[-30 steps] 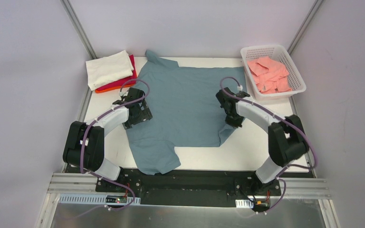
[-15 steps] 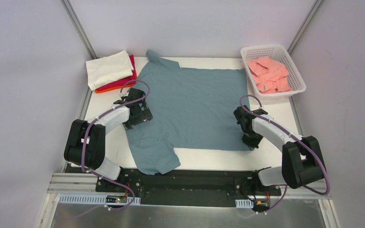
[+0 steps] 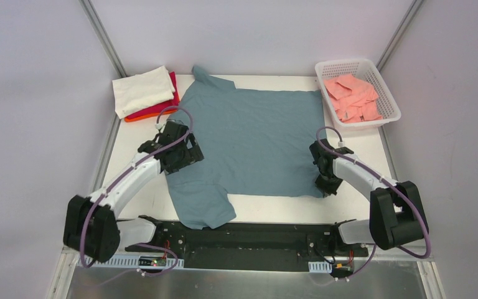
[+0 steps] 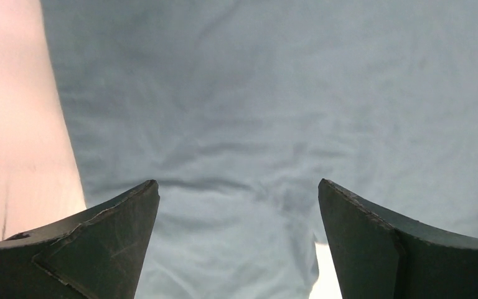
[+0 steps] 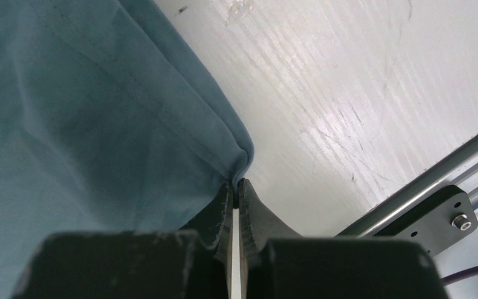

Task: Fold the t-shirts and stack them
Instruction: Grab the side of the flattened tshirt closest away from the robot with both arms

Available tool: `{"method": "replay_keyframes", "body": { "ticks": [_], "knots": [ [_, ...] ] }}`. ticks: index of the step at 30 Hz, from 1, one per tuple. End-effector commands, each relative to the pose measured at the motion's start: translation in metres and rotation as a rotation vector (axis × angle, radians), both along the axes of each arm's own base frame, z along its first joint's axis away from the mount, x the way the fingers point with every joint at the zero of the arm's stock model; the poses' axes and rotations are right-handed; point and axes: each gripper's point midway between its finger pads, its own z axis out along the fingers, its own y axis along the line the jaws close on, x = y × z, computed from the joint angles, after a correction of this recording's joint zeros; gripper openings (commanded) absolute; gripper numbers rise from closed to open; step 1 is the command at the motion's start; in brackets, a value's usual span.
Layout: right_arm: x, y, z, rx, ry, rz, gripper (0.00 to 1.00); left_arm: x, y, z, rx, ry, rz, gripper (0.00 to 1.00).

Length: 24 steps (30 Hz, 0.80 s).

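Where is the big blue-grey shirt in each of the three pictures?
Top view: the blue-grey t-shirt lies spread flat in the middle of the table.
Left wrist view: it fills most of the picture, beyond the open left gripper.
Right wrist view: it covers the left half, and its corner is pinched in the shut right gripper.
Shared landmark: the white table, bare beside the shirt in every view.

Spread blue-grey t-shirt [image 3: 249,140] covering most of a table [image 3: 131,134], bare strips around it.
Bare table runs along the shirt's left, right and near sides. A stack of folded t-shirts [image 3: 144,92] blocks the far left corner, a white basket [image 3: 348,63] the far right. Grey walls [image 3: 37,93] close in left, right and far.
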Motion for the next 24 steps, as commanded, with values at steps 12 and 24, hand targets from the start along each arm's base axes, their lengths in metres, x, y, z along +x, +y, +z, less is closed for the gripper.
{"method": "replay_keyframes", "body": {
  "ticks": [12, 24],
  "knots": [
    [0.001, 0.007, 0.004, 0.094, -0.055, 0.060, 0.02, -0.195, -0.027, -0.032, -0.028, 0.386, -0.069, 0.84],
    [0.000, 0.010, 0.002, 0.119, -0.057, 0.069, 0.02, -0.199, -0.033, -0.057, 0.134, 0.398, -0.084, 0.40]
  ]
}}
